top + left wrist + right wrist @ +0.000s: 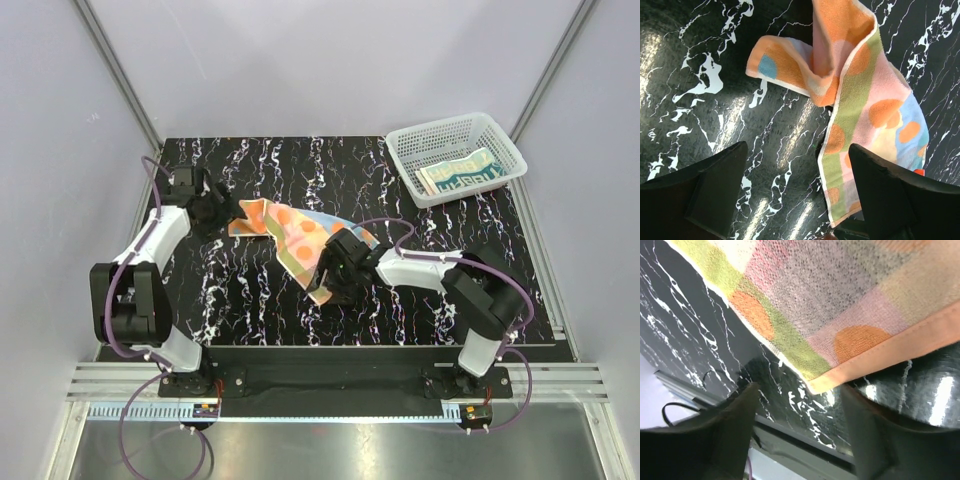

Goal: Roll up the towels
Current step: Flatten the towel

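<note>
Your left gripper, fingers spread, sits at nine o'clock of the orange towel; your right gripper, also spread, at five o'clock.

Open table between orange towel and far-right basket

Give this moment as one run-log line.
orange towel: crumpled on table, unrolled | cream towel: in basket | left claw: open, empty | right claw: open, at orange towel's corner

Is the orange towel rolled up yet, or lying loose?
Lying loose, not rolled: the orange towel sprawls mostly flat on the table, with one end twisted over itself.
</note>
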`<state>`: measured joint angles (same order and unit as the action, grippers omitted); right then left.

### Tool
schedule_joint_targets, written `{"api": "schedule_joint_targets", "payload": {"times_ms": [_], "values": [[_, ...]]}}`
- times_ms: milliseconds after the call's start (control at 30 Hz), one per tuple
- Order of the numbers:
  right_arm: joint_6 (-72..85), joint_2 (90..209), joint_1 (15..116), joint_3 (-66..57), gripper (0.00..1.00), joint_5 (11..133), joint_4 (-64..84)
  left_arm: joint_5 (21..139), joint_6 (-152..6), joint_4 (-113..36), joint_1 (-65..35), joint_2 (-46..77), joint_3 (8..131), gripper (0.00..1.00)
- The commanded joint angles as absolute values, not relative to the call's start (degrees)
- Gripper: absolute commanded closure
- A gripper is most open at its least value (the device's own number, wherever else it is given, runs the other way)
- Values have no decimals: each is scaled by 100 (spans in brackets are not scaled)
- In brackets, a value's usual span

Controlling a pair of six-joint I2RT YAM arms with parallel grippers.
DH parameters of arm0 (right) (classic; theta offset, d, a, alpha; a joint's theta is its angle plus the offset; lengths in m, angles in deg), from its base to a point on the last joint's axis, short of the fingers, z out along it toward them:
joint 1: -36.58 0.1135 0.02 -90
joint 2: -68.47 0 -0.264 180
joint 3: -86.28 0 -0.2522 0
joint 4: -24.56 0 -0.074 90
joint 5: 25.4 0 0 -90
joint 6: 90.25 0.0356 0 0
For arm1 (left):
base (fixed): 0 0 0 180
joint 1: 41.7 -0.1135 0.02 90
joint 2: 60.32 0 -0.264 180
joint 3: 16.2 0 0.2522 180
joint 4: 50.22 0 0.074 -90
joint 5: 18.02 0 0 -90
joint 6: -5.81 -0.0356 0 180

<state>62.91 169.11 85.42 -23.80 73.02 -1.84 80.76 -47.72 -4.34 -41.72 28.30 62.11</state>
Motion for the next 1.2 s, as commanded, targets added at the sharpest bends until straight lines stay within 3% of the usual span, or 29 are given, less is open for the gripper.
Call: {"api": "schedule_joint_targets", "payload": {"times_ms": [0, 100, 200, 333, 433, 533, 567, 667, 700, 833, 1033, 1100, 1167], "values": [[6356, 17192, 8615, -2388, 34, 7206, -124, 8306, -4737, -868, -4162, 2941, 6181, 13], [6339, 17288, 8623, -2415, 54, 7277, -54, 8262, -4640, -948, -4170, 3212, 6198, 14], [6303, 17385, 8632, -2467, 67, 7338, 51, 8235, -4517, -1053, -4170, 3573, 6294, 15], [6216, 17386, 8615, -2607, 96, 7365, 52, 8165, -4438, -1124, -4162, 4004, 6514, 18], [6172, 17175, 8492, -2966, 100, 7338, 78, 8086, -4437, -1115, -4162, 4321, 6777, 21], [6137, 16745, 8194, -3467, 100, 7374, 122, 8068, -4455, -1132, -4170, 4646, 6988, 43], [6119, 16439, 8114, -3600, 100, 7365, 113, 8051, -4446, -1141, -4162, 4777, 7085, 57], [5952, 15789, 7815, -3908, 100, 7207, -255, 7998, -4464, -1133, -4162, 5084, 7392, 76], [5908, 15629, 7763, -3944, 100, 7137, -508, 7963, -4490, -1106, -4170, 5164, 7463, 99], [5767, 14847, 7341, -4172, 100, 6926, -1090, 7823, -4534, -1018, -4162, 5349, 7657, 100], [5312, 13958, 5900, -4436, 100, 6986, -1574, 7330, -4464, -913, -4346, 4973, 7297, 99], [5118, 13975, 5820, -4305, 98, 7083, -1661, 7208, -4376, -825, -4329, 4622, 7157, 81], [4862, 14141, 5916, -4015, 69, 7469, -1662, 7216, -4323, -965, -4337, 4053, 6762, 62]]}}
